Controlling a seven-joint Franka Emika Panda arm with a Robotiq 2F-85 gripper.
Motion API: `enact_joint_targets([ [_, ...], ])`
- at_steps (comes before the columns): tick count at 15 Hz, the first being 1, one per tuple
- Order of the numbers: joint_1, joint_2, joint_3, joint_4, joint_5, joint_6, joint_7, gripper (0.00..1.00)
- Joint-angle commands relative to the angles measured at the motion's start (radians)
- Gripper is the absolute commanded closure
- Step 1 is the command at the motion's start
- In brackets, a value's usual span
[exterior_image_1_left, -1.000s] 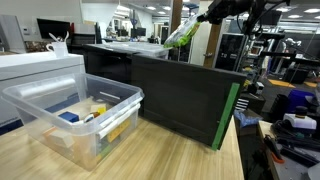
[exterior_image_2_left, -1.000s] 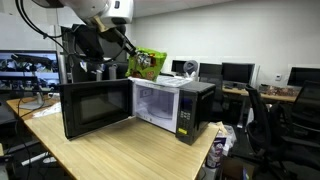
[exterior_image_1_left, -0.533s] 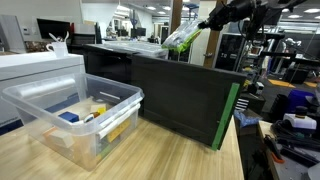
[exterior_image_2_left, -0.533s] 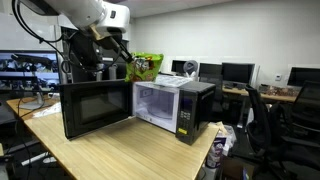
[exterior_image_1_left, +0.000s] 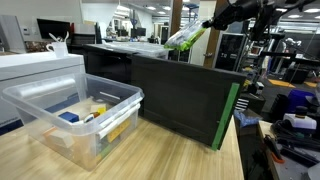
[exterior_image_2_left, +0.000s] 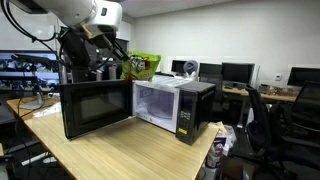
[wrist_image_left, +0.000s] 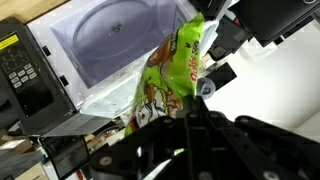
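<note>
In an exterior view, the door (exterior_image_2_left: 95, 108) stands swung open over the worktop (exterior_image_2_left: 120, 155). Above it the claw (exterior_image_2_left: 125, 64) pinches a green bag (exterior_image_2_left: 146, 66), hanging in the air just over the microwave (exterior_image_2_left: 190, 108).

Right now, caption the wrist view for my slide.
The gripper pinches a green snack bag over the open microwave.

readable text: none | green bag (wrist_image_left: 176, 78) print: blurred | keypad (wrist_image_left: 21, 68): too small
</note>
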Motion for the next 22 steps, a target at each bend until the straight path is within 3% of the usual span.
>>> enact_joint_targets([
  [1,-0.021,-0.072,-0.017,-0.016,0.042,0.011,-0.023,1.00],
  [6,-0.041,-0.110,-0.049,-0.013,0.080,0.013,-0.032,1.00],
  [13,-0.053,-0.062,-0.054,-0.026,0.044,-0.010,0.012,1.00],
  [17,-0.044,-0.024,-0.047,-0.035,0.061,0.002,-0.003,1.00],
  [22,-0.019,0.113,-0.009,-0.001,0.070,0.047,-0.017,1.00],
])
